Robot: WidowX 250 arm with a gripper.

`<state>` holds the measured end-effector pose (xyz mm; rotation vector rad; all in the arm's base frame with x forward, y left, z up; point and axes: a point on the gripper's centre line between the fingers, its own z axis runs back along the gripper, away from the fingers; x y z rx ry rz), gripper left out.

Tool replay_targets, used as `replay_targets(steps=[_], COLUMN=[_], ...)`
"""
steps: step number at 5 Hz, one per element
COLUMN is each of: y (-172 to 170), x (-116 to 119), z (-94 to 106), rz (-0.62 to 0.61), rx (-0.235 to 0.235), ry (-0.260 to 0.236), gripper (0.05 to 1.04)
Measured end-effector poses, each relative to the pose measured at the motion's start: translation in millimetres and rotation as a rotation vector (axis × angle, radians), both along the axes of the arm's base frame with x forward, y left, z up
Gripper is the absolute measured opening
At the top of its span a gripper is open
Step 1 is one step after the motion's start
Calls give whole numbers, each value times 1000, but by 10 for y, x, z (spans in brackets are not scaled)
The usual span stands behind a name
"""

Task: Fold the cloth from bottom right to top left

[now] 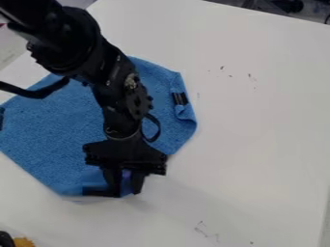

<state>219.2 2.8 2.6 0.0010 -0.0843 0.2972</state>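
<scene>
While the cloth (55,128) lies at left on the table (251,130), its near edge is met by the gripper (126,191); whether a grip is closed cannot be told. Firm hold should be ensured before a low, slow sweep far-left.

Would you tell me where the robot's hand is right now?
The hand is low and left of centre in the camera view, at the bottom edge of the blue cloth on the white table.
</scene>
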Motion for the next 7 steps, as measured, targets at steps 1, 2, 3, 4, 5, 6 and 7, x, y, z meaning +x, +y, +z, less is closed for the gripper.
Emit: replay_targets(steps=[1, 2, 3, 4, 5, 6, 7], y=[1, 22, 102, 302, 634, 886, 1063], x=[14, 26, 155, 425, 759, 1022, 1243], z=[0, 1, 220, 497, 455, 181, 28], rz=[-6, -25, -42, -90, -186, -268, -319], rx=[1, 14, 62, 94, 101, 0, -89], ry=[-6, 0, 49, 91, 92, 107, 90], gripper=[195, 77, 57, 56, 55, 55, 54])
